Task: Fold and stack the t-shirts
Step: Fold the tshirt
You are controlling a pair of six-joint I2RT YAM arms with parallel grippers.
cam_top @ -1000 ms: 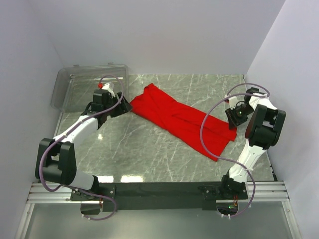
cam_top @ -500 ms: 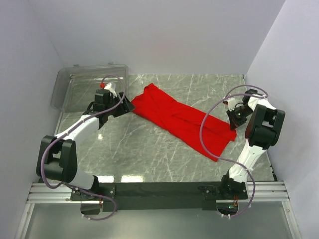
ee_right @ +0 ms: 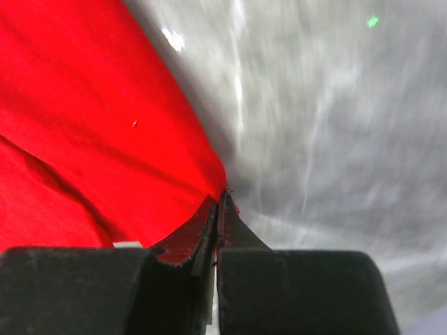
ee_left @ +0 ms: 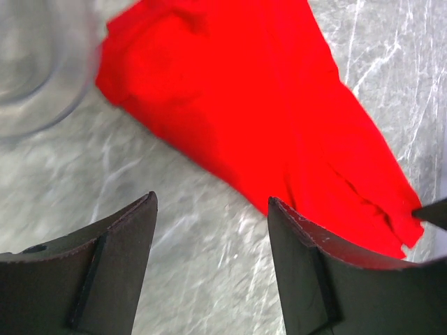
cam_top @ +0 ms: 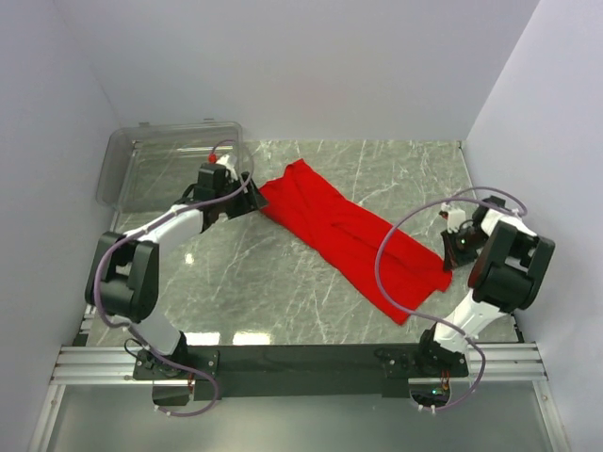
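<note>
Your right gripper (ee_right: pixel 218 204) is clamped on the near-right corner of the plain bright red cloth t-shirt (cam_top: pixel 349 235), the end farthest from the clear plastic bin (cam_top: pixel 141 174). The shirt lies flat on the grey marble table (cam_top: pixel 264 287), long axis diagonal, running toward the bin. Your left gripper (ee_left: pixel 209 206) hangs wide and empty at the bin-side end, cloth just ahead of its jaws. Likely next: pinch there.

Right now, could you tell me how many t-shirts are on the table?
1. The t-shirt lies diagonally from near the bin to the right fingers, which pinch its corner. Its folds might hide another.
</note>
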